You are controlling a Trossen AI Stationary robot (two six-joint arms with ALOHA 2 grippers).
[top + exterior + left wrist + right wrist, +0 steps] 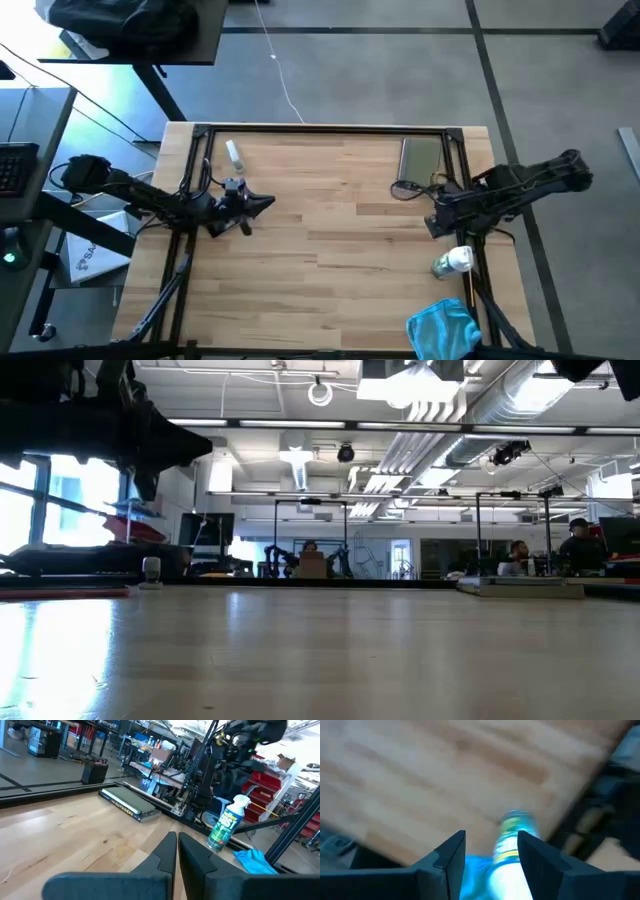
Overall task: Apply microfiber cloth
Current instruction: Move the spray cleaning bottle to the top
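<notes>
Nearest your overhead camera: the right gripper [437,225], up above the table [330,240] and just beyond the spray bottle [452,262] from the table's near edge. In its wrist view the fingers [451,857] stand parted, nothing between them, the bottle's white-and-green body showing through the gap with blue under it.

The cloth [443,330] lies rumpled at the near edge, just beside the bottle on its near side, close to the table's right corner. Part of it runs out of frame, so you can't judge its full spread.

Handling, as a guess: soft, light, limp. It will sag and drape, not slide as a slab. Pinch a raised fold near the middle, not a flat edge. Mind the bottle; it stands close enough to tip.

The left gripper [262,204] waits well apart from the bottle, across the table. Its fingers [165,860] are pressed together, holding nothing.

The book [421,160] lies beyond the bottle, near the far edge.
</notes>
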